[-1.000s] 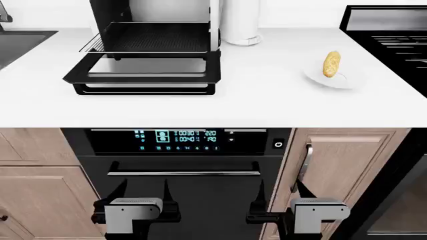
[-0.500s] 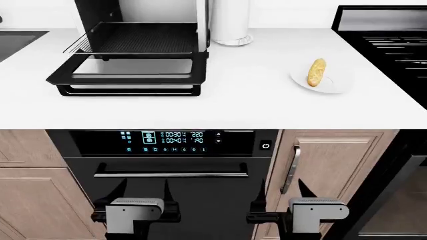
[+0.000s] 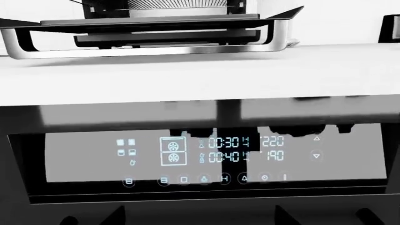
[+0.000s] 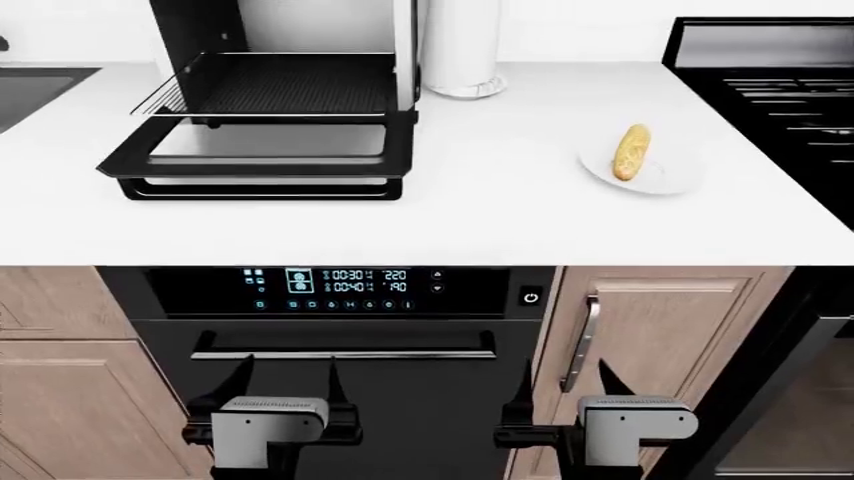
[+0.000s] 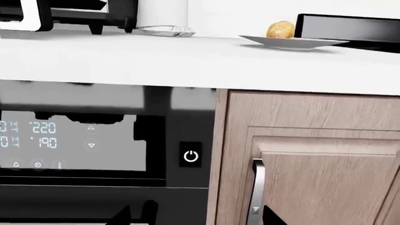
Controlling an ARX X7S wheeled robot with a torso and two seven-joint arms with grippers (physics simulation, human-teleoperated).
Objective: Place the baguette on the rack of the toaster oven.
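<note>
The baguette (image 4: 630,152) lies on a white plate (image 4: 667,176) at the right of the white counter; the right wrist view shows the baguette's end (image 5: 280,29) above the counter edge. At the back left stands the toaster oven (image 4: 287,25) with its black door (image 4: 260,160) dropped open. Its wire rack (image 4: 287,85) sticks out over the door. My left gripper (image 4: 288,372) and right gripper (image 4: 563,375) hang open and empty well below the counter, in front of the built-in oven. Only the fingertips show in the wrist views, around the left gripper (image 3: 196,218) and the right gripper (image 5: 196,216).
A built-in black oven with a blue display (image 4: 334,282) fills the front below the counter, with a wooden cabinet door and metal handle (image 4: 581,340) to its right. A white cylinder (image 4: 461,45) stands beside the toaster oven. A black cooktop (image 4: 787,90) lies far right, a sink (image 4: 34,90) far left.
The head view has shifted: the toaster oven, plate and baguette slid left in the picture, then slightly down. Both grippers stay open in the same low pose.
</note>
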